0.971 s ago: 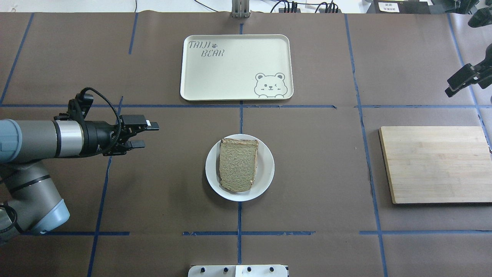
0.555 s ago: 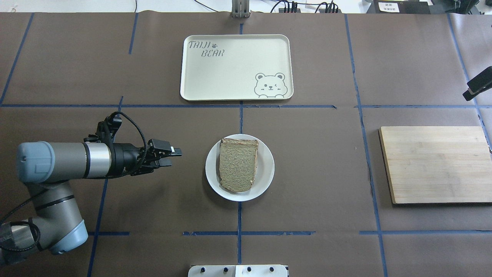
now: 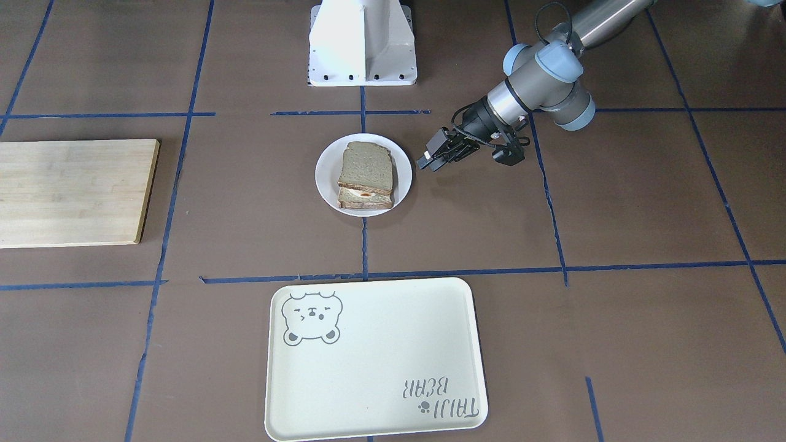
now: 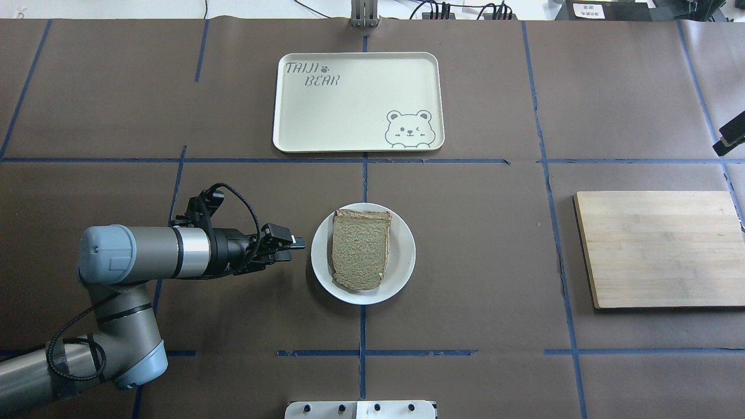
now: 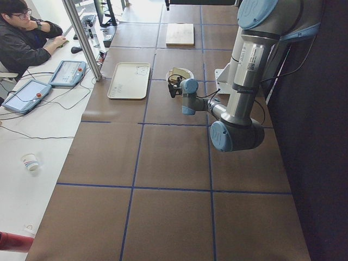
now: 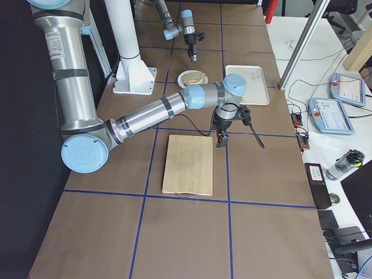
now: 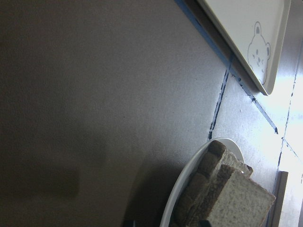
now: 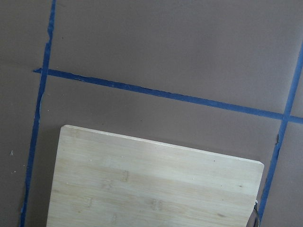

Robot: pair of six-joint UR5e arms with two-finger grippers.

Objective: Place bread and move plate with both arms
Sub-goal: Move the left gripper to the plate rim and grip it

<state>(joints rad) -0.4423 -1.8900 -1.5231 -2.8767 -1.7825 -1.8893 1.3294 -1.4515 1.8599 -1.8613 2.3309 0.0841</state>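
One plate (image 4: 403, 265) just beside left pincer (image 4: 295, 247)

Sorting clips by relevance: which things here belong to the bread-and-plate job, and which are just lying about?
Part of the job: top bread slice; white plate under the stack; left gripper, open beside the plate; right gripper, off by the wooden board.

Lying about: bear tray; wooden board; white base block.

One plate (image 4: 403, 256), white. Two slices: bread (image 3: 366, 167) and lower slice (image 3: 363, 199). One tray (image 4: 349, 105), cream. One wooden board (image 4: 657, 247). Two robot arms: left arm (image 4: 145, 253), right arm (image 6: 145, 113).
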